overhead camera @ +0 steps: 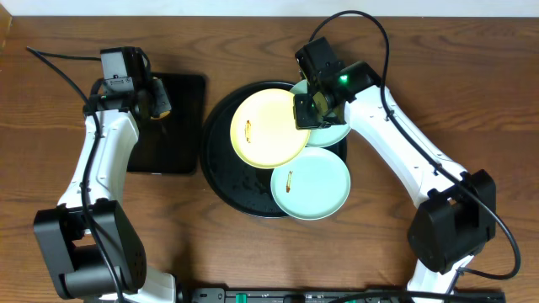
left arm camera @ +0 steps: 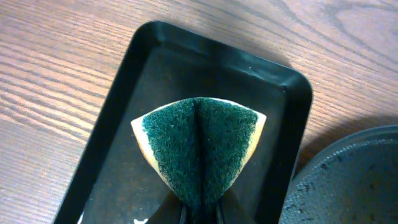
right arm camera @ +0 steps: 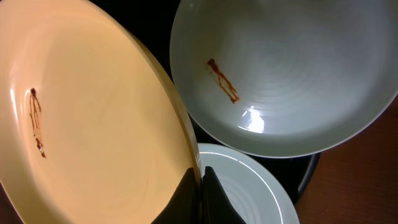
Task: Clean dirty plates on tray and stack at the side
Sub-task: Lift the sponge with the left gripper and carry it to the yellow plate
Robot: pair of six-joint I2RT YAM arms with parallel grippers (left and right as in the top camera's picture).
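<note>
My right jaws are clamped on the rim of the yellow plate [overhead camera: 265, 126], centre frame above the round tray [overhead camera: 221, 172]. Two green plates [overhead camera: 310, 183] lie right and lower right of it. My left jaws pinch a folded sponge [left arm camera: 202, 146] above the small tray [overhead camera: 173, 147], upper left.

Your left claw [left arm camera: 200, 211] is pinched on 1 sponge [left arm camera: 200, 146] at the bottom edge of frame. The sponge is folded into 2 halves, dark green scouring face up, crease down the middle, yellow foam showing along the outer edges. It sits over the rectangular black tray [left arm camera: 186, 68]; can't tell if it touches. The tray is on the wood surface [left arm camera: 56, 62]. Lower right: the rim of the round black tray [left arm camera: 354, 180], speckled wet.
</note>
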